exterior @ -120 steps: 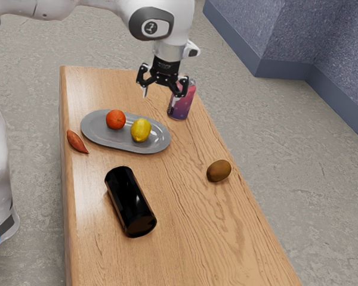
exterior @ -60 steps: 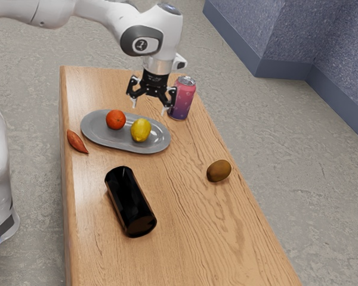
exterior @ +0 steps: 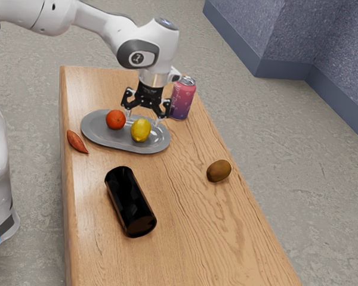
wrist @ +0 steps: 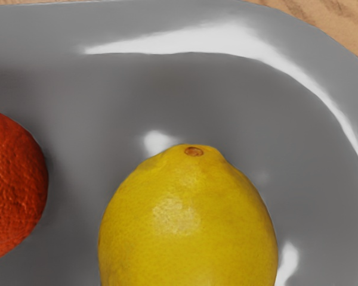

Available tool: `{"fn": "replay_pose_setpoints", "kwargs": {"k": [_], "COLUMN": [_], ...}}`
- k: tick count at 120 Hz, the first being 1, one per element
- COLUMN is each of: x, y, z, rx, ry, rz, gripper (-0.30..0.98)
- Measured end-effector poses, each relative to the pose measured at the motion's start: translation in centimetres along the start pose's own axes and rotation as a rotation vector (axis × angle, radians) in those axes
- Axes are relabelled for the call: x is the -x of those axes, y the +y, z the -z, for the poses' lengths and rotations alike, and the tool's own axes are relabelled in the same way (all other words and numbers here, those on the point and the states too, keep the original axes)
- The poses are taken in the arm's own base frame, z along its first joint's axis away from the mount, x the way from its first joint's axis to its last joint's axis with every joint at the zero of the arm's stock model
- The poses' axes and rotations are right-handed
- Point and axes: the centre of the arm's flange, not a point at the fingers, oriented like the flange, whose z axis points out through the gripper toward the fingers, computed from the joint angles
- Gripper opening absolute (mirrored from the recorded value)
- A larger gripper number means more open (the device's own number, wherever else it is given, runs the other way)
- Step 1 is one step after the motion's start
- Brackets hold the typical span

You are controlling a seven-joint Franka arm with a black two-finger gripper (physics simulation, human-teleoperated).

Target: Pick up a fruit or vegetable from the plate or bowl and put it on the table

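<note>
Black gripper (exterior: 142,121) low over the plate, fingers spread wide apart, nothing in their hold. Lemon (exterior: 141,130) sits on the grey plate (exterior: 97,130), just under the hand; wrist view has it close, stem end showing. It looks the likely pick, my reading only. Orange (exterior: 115,119) rests beside it on the same plate, a gap of bare metal-grey between the two. Progress: the reach looks nearly made; grasp, lift, carry and set-down all remain, since both fruits lie on the plate. Next, judging from here: settle lower, bring the fingers in on the lemon's sides, and mind the orange, near enough to be nudged. Smooth round skin may roll or slip if caught too high. Further out, the can (exterior: 183,98) stands upright behind the hand, near the plate; the potato (exterior: 77,142) lies on the table (exterior: 188,208) just off the plate's edge. Dark cylinder (exterior: 130,202) on its side, brown fruit (exterior: 219,170) well apart. Bare wood between those two would suit the set-down.
</note>
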Motion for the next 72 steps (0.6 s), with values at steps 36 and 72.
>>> {"fn": "replay_pose_setpoints", "kwargs": {"k": [36,72], "x": [-0.3,-0.7], "y": [0.7,1.0], "z": [-1.7,-2.8], "rx": [-0.013,-0.038], "ry": [-0.005,0.02], "rz": [0.0,-0.024], "gripper": [0.69,0.69]}}
